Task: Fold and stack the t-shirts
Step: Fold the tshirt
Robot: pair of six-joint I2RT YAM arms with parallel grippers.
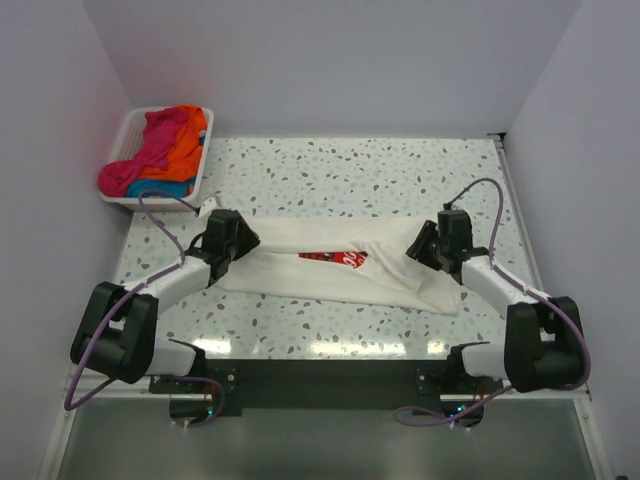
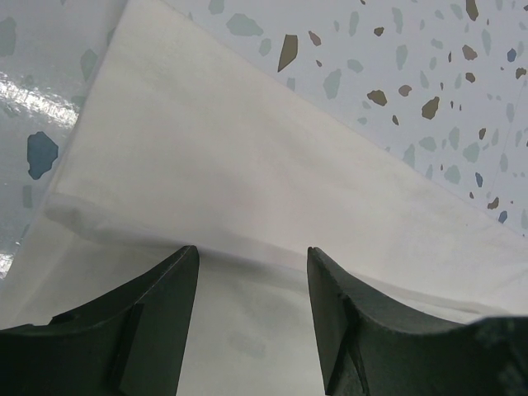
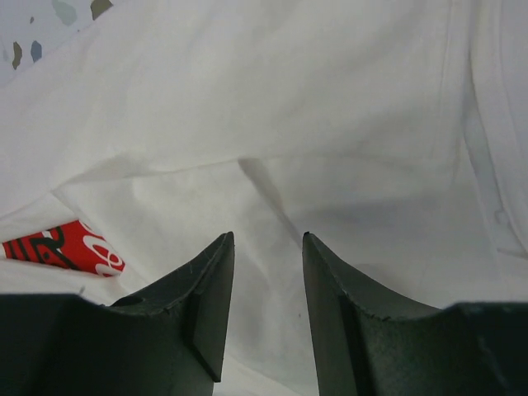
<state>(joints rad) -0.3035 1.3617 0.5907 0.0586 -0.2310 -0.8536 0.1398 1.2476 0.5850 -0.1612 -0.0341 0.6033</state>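
The cream-white t-shirt lies folded into a long band across the middle of the table, a strip of its red logo showing in the fold. My left gripper is open over the shirt's left end, its jaws apart above the cloth. My right gripper is open over the shirt's right end, above creased cloth, with the red logo to its left. The pink, orange and blue t-shirts lie heaped in the basket.
The white slatted basket stands at the table's far left corner. White walls close the left, back and right. The speckled tabletop shows around the shirt. A black mounting bar runs along the near edge.
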